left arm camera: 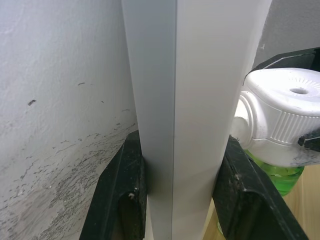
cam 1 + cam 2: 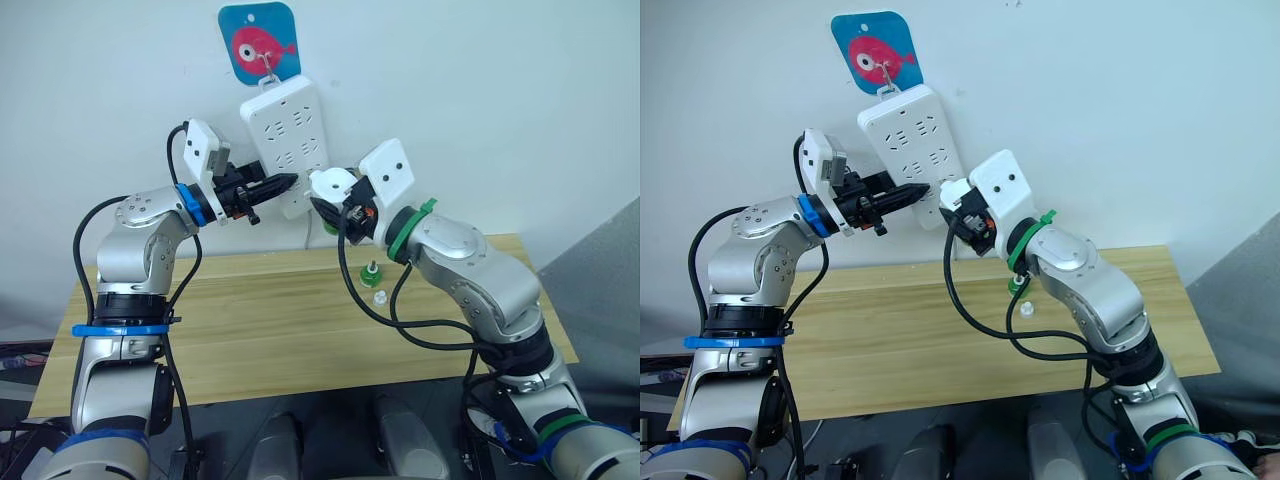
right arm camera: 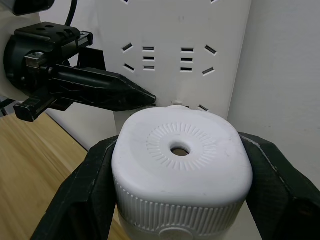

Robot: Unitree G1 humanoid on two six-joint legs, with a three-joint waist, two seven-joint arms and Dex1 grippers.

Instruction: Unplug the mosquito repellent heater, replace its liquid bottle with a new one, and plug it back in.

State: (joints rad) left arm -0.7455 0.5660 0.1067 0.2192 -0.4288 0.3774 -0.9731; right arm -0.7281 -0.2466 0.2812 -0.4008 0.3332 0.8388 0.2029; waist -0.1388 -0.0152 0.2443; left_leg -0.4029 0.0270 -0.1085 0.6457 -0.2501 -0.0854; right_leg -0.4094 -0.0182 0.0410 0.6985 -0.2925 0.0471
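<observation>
— Where was the mosquito repellent heater [image 3: 181,169] at that point?

— Clamped between my right gripper's [image 2: 335,207] two black fingers, its round vented face turned toward my wrist camera, right at the lower end of the wall socket strip [image 2: 286,143]. A green liquid bottle [image 1: 274,176] hung under it. I couldn't tell from what I saw whether the prongs were seated in the strip or just clear of it.

— Why was your other hand up there too?

— The strip hung from a hook on the fish-shaped holder [image 2: 259,41] and sat tilted against the wall. My left gripper [image 2: 283,183] was pinching its lower part by one long edge, one finger [image 1: 122,200] on the front and one behind. I judged that was to brace it, so that pushing or pulling the heater wouldn't swing the strip.

— And the arm poses?

— Both forearms were raised off the table [image 2: 270,320] and angled inward toward the wall, the left reaching level from its side, the right bent at the elbow and coming up from below.

— Anything left on the table?

— A small green-capped bottle [image 2: 371,272] stood near the back edge, with a little clear cap [image 2: 381,297] just in front of it. Which of the two bottles was the new one I couldn't say.
</observation>
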